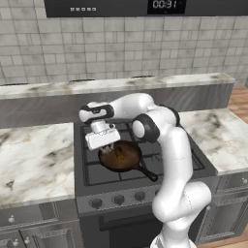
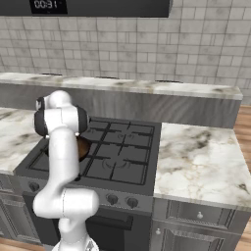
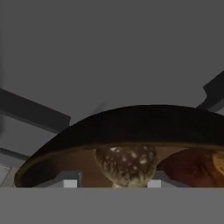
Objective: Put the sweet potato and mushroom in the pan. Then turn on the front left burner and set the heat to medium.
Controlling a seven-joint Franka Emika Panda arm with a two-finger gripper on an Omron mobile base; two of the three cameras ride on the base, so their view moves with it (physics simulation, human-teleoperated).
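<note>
The pan (image 1: 133,163), a dark skillet with its black handle pointing to the front right, sits on the front left burner (image 1: 95,173) of the stove. My gripper (image 1: 110,147) hangs low over the pan's left side, pointing down. In the hand view the speckled tan mushroom (image 3: 126,164) lies inside the pan (image 3: 131,122), between my gripper's (image 3: 111,184) two fingertips. The tips stand apart, with a gap on the mushroom's left. The reddish-brown sweet potato (image 3: 188,168) rests in the pan just to the right of it. The sweet potato (image 1: 120,154) shows as an orange spot.
Black grates (image 2: 122,147) cover the dark stovetop. Control knobs (image 1: 118,198) line the stove's front panel. Marble counters (image 1: 34,160) flank the stove on both sides, with a raised ledge and tiled wall behind. My own arm blocks most of the pan (image 2: 83,147) in the right base view.
</note>
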